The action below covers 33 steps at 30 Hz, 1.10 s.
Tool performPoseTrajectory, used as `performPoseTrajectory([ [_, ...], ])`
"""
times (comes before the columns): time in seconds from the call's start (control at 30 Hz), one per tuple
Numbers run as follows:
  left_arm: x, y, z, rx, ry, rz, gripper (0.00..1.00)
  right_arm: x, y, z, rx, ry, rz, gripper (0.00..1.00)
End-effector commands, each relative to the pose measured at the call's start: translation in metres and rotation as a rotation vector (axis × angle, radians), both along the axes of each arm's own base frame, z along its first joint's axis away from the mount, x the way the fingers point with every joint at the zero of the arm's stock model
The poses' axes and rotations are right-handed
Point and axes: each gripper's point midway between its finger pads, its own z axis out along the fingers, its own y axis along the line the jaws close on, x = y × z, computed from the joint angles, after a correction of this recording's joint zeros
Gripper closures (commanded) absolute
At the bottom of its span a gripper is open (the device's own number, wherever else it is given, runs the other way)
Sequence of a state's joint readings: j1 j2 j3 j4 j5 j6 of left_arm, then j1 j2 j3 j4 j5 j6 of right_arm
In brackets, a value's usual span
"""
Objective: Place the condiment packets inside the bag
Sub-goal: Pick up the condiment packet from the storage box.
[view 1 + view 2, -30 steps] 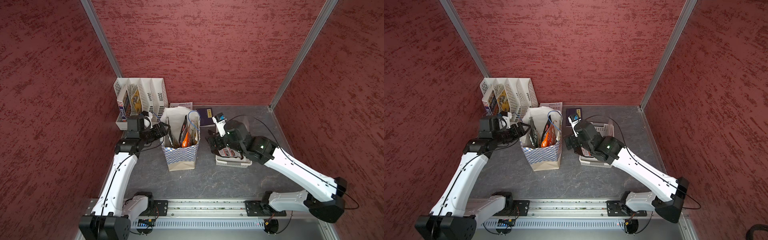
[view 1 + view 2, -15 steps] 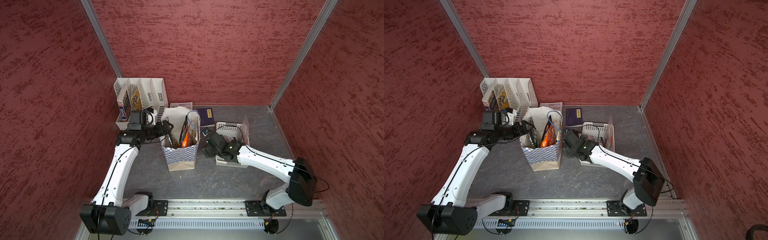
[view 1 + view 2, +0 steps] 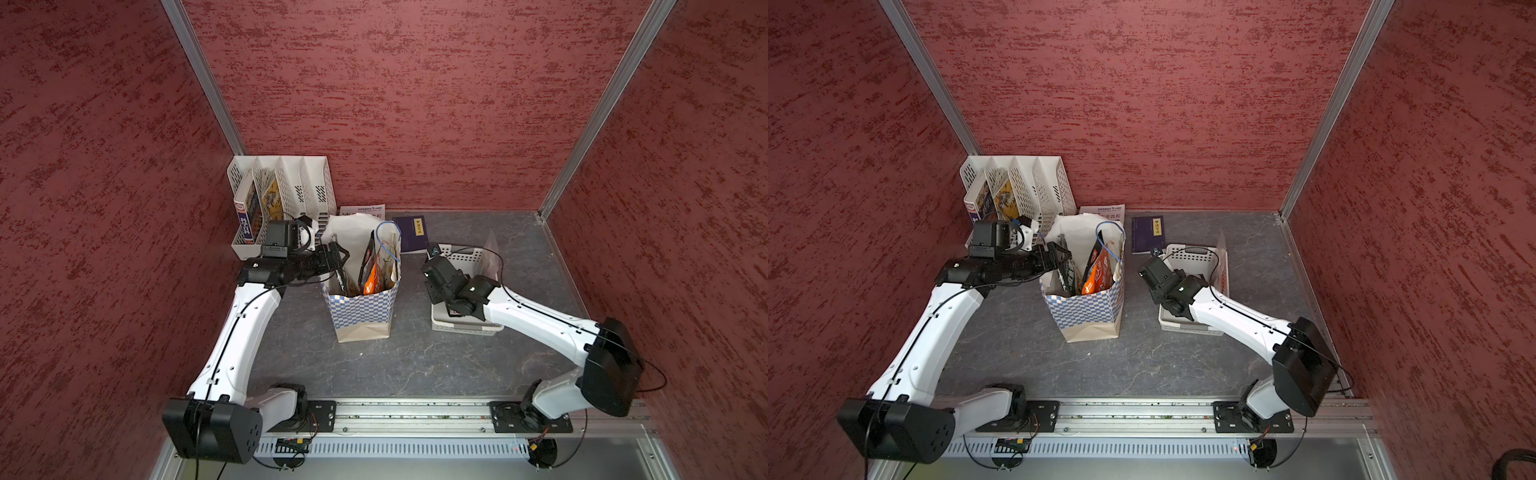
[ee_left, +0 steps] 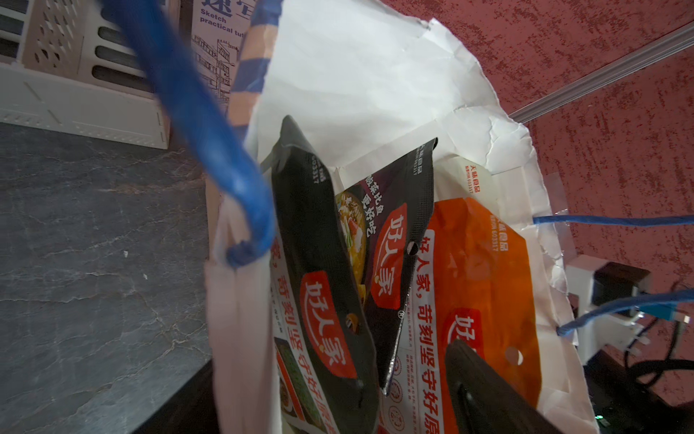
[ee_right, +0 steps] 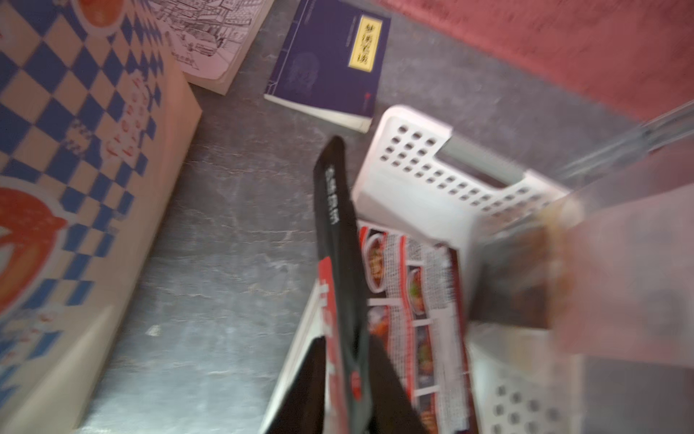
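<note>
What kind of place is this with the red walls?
Probably a robot test booth, not a home: two white robot arms mounted on a metal rail, red panels boxing in a grey tabletop, and props like the paper bag and file rack.

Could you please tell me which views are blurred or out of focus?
Right wrist view: motion-smeared throughout, even the white perforated plastic basket. Left wrist view: the blue cord handle nearest the lens is defocused. Both top views: crisp.
</note>
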<state>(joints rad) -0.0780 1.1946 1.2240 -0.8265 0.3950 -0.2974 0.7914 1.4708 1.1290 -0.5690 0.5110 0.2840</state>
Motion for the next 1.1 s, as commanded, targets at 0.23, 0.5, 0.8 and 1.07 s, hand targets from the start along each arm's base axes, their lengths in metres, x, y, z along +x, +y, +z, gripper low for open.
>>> performPoseTrajectory([
  [0.23,0.0,0.003,-0.018,0.14,0.05,0.011,0.18,-0.003,-0.045,0.07,-0.012,-0.139,-0.112,1.0],
  [0.5,-0.001,0.01,-0.021,0.175,0.053,0.044,0.41,-0.014,-0.044,0.18,0.082,-0.303,0.008,1.0],
  [0.8,-0.003,0.006,-0.012,0.15,0.015,0.037,0.74,-0.024,0.014,0.351,0.285,-0.52,0.307,1.0],
  [1.07,-0.006,-0.002,-0.013,0.087,0.012,0.021,0.93,-0.036,0.091,0.448,0.562,-0.668,0.593,1.0],
])
